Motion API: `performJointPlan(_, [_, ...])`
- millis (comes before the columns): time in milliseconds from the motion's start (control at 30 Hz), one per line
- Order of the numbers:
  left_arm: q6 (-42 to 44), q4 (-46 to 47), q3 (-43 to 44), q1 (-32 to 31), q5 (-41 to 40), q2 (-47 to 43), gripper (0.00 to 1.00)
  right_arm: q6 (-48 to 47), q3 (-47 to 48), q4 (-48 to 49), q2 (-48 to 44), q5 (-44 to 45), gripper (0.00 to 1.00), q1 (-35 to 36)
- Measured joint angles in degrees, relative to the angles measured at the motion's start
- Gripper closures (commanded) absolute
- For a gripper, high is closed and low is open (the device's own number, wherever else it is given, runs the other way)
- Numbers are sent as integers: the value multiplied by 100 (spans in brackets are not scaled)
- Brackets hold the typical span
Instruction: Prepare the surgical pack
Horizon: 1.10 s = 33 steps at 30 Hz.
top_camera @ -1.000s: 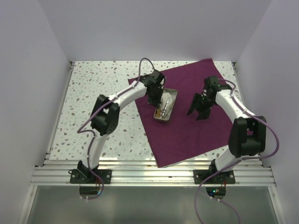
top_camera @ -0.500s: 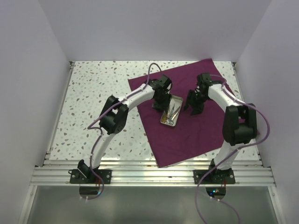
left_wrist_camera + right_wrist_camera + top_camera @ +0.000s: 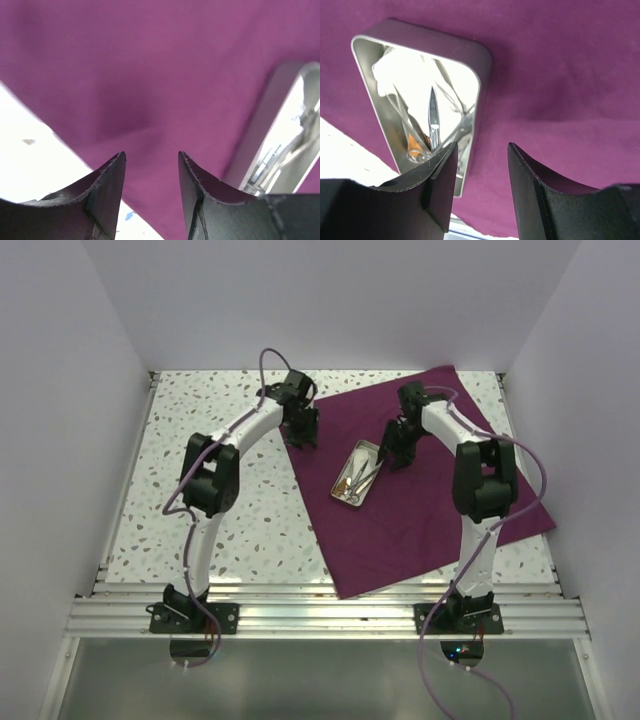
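The surgical pack lies open: a plum-purple cloth (image 3: 440,510) spread flat, with a small steel tray (image 3: 357,472) on its middle. In the right wrist view the tray (image 3: 470,55) holds steel scissors-like instruments (image 3: 434,117), a white pad (image 3: 402,75) and an orange strip (image 3: 413,143). My right gripper (image 3: 393,452) hovers just right of the tray, open, with the tray's right wall and cloth between its fingers (image 3: 481,147). My left gripper (image 3: 303,433) is over the cloth's left corner, open and empty (image 3: 151,156). The cloth (image 3: 150,75) fills its view and the tray's rim (image 3: 272,120) shows at right.
The speckled white tabletop (image 3: 200,460) lies left of the cloth. White walls enclose the back and both sides. An aluminium rail (image 3: 330,615) runs along the near edge by the arm bases.
My left gripper has opened, left the tray's edge and moved back-left to the cloth's corner. My right gripper has moved left to the tray, jaws narrowing. The tray shifted slightly.
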Motion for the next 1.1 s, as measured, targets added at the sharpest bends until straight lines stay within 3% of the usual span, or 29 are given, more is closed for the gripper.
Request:
performJointPlan(133, [59, 168, 0, 328, 111, 2, 48, 116, 170, -116, 219, 50, 53, 101])
performJointPlan(300, [55, 289, 59, 297, 251, 116, 49, 376, 542, -282, 483, 109, 59, 221])
performJointPlan(533, [-116, 299, 74, 424, 450, 442, 50, 1246, 573, -363, 573, 199, 88, 293])
performJointPlan(733, [-229, 380, 42, 562, 579, 442, 50, 2166, 334, -341, 496, 166, 100, 286])
performJointPlan(900, [-271, 428, -31, 564, 647, 404, 50, 2826, 116, -319, 356, 197, 100, 289])
performJointPlan(1100, [-313, 428, -103, 564, 710, 341, 50, 3777, -903, -221, -328, 317, 100, 256])
